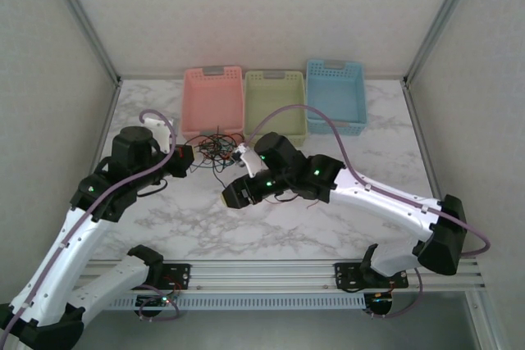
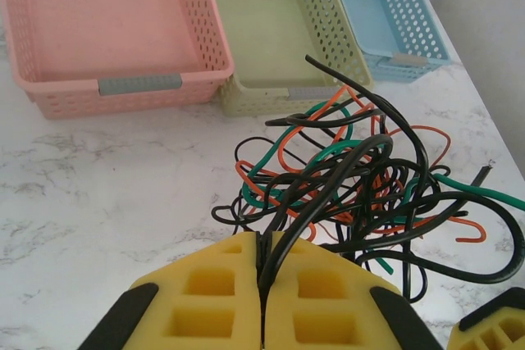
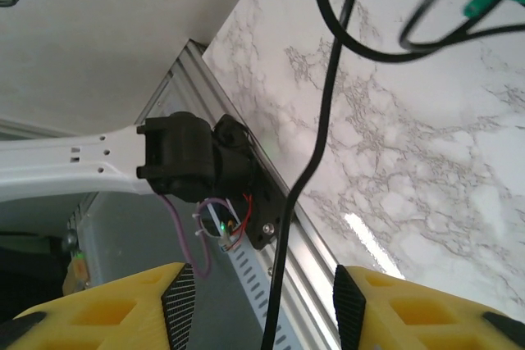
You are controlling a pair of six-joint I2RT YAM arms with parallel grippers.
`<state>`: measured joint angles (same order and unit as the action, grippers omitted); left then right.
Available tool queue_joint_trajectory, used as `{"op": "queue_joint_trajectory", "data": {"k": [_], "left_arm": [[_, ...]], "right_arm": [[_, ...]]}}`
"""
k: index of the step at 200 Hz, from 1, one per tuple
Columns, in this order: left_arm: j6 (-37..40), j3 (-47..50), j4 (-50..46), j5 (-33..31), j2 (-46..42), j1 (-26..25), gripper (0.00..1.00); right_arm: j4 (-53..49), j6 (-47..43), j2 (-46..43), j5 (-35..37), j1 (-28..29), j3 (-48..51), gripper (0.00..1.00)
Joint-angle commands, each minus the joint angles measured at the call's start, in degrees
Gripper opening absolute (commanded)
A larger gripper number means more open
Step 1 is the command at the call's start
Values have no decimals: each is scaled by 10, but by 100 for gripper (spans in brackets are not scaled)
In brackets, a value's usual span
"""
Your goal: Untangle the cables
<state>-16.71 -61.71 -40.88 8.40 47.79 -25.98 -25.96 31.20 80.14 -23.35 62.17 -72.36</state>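
We read the left tool's (image 2: pixel 262 272) pinch on the cables (image 2: pixel 361 190) as an anchor, while the right tool (image 3: pixel 261 317), spread, straddles a black strand (image 3: pixel 317 161).

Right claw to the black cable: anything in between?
Nothing visible. The black cable hangs in the gap between the right claw's open fingers, with the marble table behind it.
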Motion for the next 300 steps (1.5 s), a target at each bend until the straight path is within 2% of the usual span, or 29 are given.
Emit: {"op": "queue_joint_trajectory", "data": {"k": [1, 28, 64, 78, 100, 147, 169, 201, 219, 269, 300], "left_arm": [[1, 1, 25, -8, -2, 4, 0], [4, -2, 21, -8, -4, 4, 0], [9, -3, 14, -16, -3, 5, 0], [15, -6, 6, -22, -3, 4, 0], [28, -15, -15, -33, -5, 4, 0], [45, -20, -48, -52, -17, 5, 0], [50, -20, -63, -75, -22, 5, 0], [57, -21, -85, -101, -32, 5, 0], [60, -19, -94, -121, -41, 5, 0], [58, -16, -98, -138, -41, 5, 0], [50, -21, -135, -226, -20, 5, 0]], "right_arm": [[-14, 9, 9, 37, 4, -31, 49], [-8, 17, 19, 24, 4, -31, 36], [-20, 12, 12, 22, 3, -43, 0], [-53, -7, 6, 36, 4, -60, 0], [-134, -62, -16, 104, -9, -93, 0], [-189, -101, -95, 96, -162, -105, 0], [-216, -129, -110, 116, -217, -127, 0], [-265, -188, -113, 266, -252, -158, 0], [-266, -210, -120, 326, -276, -158, 0], [-248, -214, -127, 310, -345, -148, 0], [-253, -211, -132, 293, -395, -141, 0]]}}
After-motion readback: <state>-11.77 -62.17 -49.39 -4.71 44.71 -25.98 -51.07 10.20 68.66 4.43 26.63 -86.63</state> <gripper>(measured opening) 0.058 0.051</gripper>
